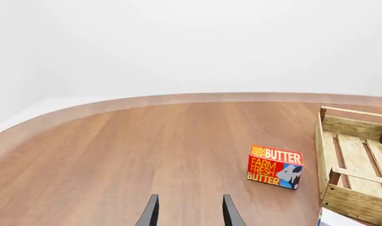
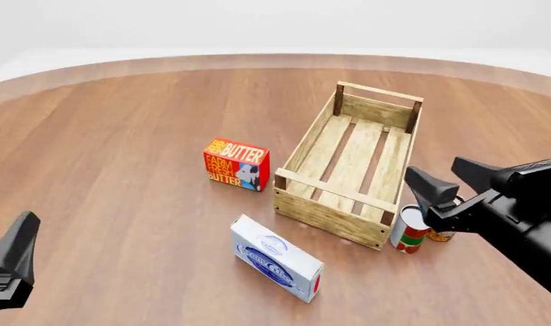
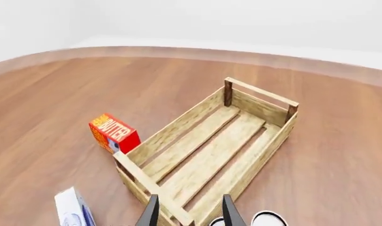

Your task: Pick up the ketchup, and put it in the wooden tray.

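Front view: the wooden tray [image 2: 352, 166] lies right of centre on the brown bench [image 2: 121, 136], long axis running from lower left toward upper right, with bare slats showing inside. The red butter box [image 2: 236, 164] stands just left of it, apart from its wall. A white and blue box [image 2: 276, 257] lies at lower centre, tilted on the diagonal. A red-and-green can [image 2: 407, 229] stands upright by the tray's near right corner. The ketchup [image 2: 441, 234] shows only as an orange sliver just right of the can, mostly hidden behind the right claw [image 2: 443, 182], which hangs above these 2 items with its dark fingers spread and gripping nothing. The left claw [image 2: 12, 261] sits at the lower left edge, well apart from every object; the left wrist view shows its 2 fingertips [image 1: 151, 212] parted over bare bench, holding nothing
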Controlling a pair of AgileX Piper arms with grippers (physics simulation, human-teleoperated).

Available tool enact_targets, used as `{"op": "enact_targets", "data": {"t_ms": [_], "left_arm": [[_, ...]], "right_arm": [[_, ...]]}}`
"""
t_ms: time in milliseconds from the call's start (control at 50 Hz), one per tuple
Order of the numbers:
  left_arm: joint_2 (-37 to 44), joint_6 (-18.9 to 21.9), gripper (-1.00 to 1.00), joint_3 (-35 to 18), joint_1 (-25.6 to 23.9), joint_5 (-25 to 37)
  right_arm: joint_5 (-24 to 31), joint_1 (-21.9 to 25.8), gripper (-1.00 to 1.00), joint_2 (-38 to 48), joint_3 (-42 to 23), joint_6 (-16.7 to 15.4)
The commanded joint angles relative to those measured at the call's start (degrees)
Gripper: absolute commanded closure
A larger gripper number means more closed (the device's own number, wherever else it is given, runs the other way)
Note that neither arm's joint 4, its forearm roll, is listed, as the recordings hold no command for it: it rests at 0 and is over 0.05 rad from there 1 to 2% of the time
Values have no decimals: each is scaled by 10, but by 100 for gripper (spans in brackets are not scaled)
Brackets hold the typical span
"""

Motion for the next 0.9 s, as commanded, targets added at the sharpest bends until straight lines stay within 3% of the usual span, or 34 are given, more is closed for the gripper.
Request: {"op": "enact_targets", "data": {"t_ms": [20,100,340,900], "left_arm": [[0,0,-100,0,0,0],[0,0,-100,0,0,0],[0,0,-100,0,0,0],[0,0,-100,0,0,0]], "right_arm": [[2,63,-100,61,-44,9],[-13,97,-100,97,-57,11],[12,153,-100,128,-106,7],[-24,276,-100,267,-178,8]]}}
